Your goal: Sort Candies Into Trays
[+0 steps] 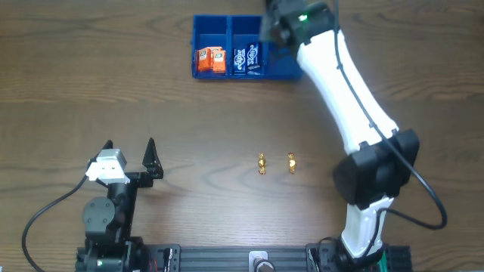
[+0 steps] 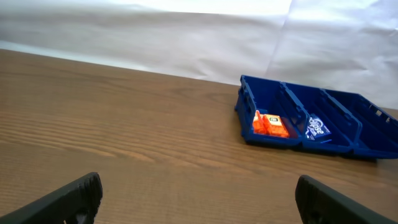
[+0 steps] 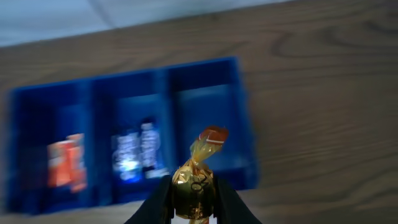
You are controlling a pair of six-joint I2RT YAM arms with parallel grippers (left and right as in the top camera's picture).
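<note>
While the right gripper [image 3: 194, 202] hangs by the blue tray [image 3: 205, 102], pinched shut on a gold-wrapped candy [image 3: 194, 180], its arm hides the right compartment from above; that compartment seems bare. Orange candies [image 1: 210, 60] lie in the left compartment, blue candies [image 1: 248, 59] in the middle, and two gold candies [image 1: 262, 163] sit mid-table. The left gripper [image 1: 130, 151] rests wide open, empty.

**Free tabletop on the left and middle; one arm slants across the right**

The wooden table [image 1: 189, 106] runs free from the left gripper [image 1: 130, 145], its fingers spread wide, up to the blue tray [image 1: 212, 30]. Two gold candies [image 1: 262, 163] lie mid-table, near the right arm [image 1: 348, 83], which slants from its base to the tray's right end. The tray's walls and dividers stand up. Orange candies [image 1: 211, 60] and blue candies [image 1: 248, 57] take two compartments. The right compartment [image 3: 208, 124] is bare beyond the right gripper [image 3: 194, 202], which pinches a gold-wrapped candy [image 3: 198, 174].
</note>
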